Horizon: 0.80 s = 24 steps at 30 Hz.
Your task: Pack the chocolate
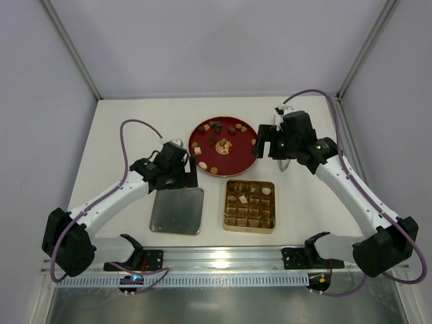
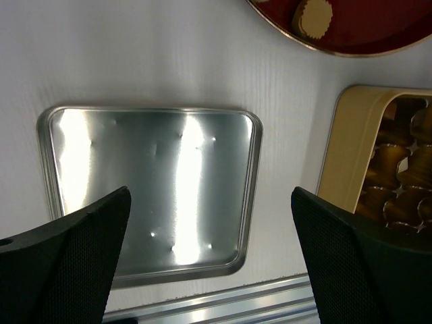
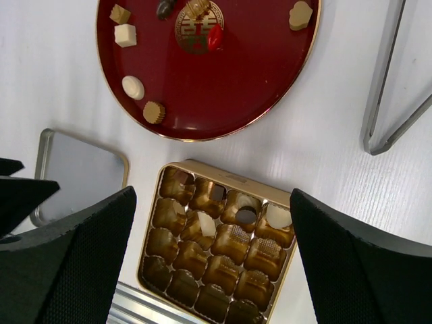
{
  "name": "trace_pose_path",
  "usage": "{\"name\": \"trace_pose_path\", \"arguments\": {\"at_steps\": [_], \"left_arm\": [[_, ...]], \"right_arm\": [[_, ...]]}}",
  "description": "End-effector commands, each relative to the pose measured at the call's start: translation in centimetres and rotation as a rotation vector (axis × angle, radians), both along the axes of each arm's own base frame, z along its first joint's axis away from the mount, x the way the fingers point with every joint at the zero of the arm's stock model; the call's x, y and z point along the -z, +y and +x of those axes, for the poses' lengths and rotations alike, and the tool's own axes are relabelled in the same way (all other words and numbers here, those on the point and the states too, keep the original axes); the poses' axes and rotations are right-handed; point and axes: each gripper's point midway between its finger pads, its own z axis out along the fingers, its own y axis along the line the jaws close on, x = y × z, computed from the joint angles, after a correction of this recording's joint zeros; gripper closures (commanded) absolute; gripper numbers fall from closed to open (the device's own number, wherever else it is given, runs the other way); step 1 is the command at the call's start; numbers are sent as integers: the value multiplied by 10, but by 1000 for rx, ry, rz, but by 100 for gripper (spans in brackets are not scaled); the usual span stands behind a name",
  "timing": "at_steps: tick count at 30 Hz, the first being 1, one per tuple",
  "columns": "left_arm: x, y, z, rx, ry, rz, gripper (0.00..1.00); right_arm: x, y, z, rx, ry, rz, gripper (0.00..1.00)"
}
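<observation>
Currently both arms are poised over the white bench point(image 1: 169, 111).

Pose. The left arm point(image 1: 108, 199) runs from its base at the near left corner diagonally forward and right. Its wrist is above the far edge of a shallow square silver metal tray point(image 1: 177, 210). The left jaws point down, wide apart, with nothing between them. The right arm point(image 1: 351, 192) reaches from the near right corner forward and left, with its wrist at the right rim of a round glossy red plate point(image 1: 233, 158). The right jaws are also wide apart and empty; their inner faces are black with a fine mesh texture.

Counts.
- Arms: 2. Plate: 1. Tray: 1.
- Square gold tin point(image 1: 249, 231) lined with brown-gold foil cells: 1. It sits just right of the tray, on the near side of the plate, apart from both.
- Cells: four across.
- Chocolate pieces point(image 3: 133, 86), bite-size: most lie loose on the red plate. Well over ten show in the top view, too small for an exact count.
- The right wrist view shows six clearly: three tan, two cream, one dark. A seventh, ridged and tan, is at the gold emblem in the plate's middle.
- In the tin, at least three cells are filled: two cream, one dark. I cannot tell about the other cells.

Surfaces. The tray is bright metal, lightly dented, with rounded corners and a raised rim. One tan piece is round and fluted; one cream piece is a plain cube.
</observation>
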Motion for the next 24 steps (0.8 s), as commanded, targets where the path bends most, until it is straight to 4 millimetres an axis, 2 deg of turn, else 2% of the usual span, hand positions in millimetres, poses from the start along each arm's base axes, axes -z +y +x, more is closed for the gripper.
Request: {"name": "trace_pose_path", "arguments": {"at_steps": [1,3,5,7,8,9,11,12,14,15,21,22,24], "left_arm": [[7,-11,-16,-35,-19,45,2],[15,-16,-23,-27,-20,84,6],[27,-24,-33,-10,-1,111,13],[31,-33,-37,19,1,114,19],[37,-36,-38,30,12,138,20],[38,-37,-37,34,8,150,22],[39,-44,-31,50,3,165,26],[49,-45,-29,55,25,198,28],[54,-51,-24,75,32,217,36],[64,-51,-23,78,52,243,37],[70,-70,-2,91,21,251,41],[78,-70,-2,95,39,268,42],[81,-71,3,88,26,279,43]], "right_arm": [[-24,-6,-10,15,-67,24,6],[-32,-6,-17,12,-93,40,5],[-30,-4,-25,3,-95,61,6],[-20,-1,-33,-6,-66,73,6],[-24,4,-41,-19,-76,92,6],[-17,5,-46,-20,-66,93,6],[-15,10,-53,-30,-71,102,6],[-11,12,-58,-29,-60,111,6],[-8,11,-64,-28,-55,109,7],[-6,12,-71,-34,-53,111,7],[7,10,-87,-38,-31,132,10],[7,11,-90,-40,-32,141,10],[10,12,-94,-43,-30,146,10]]}}
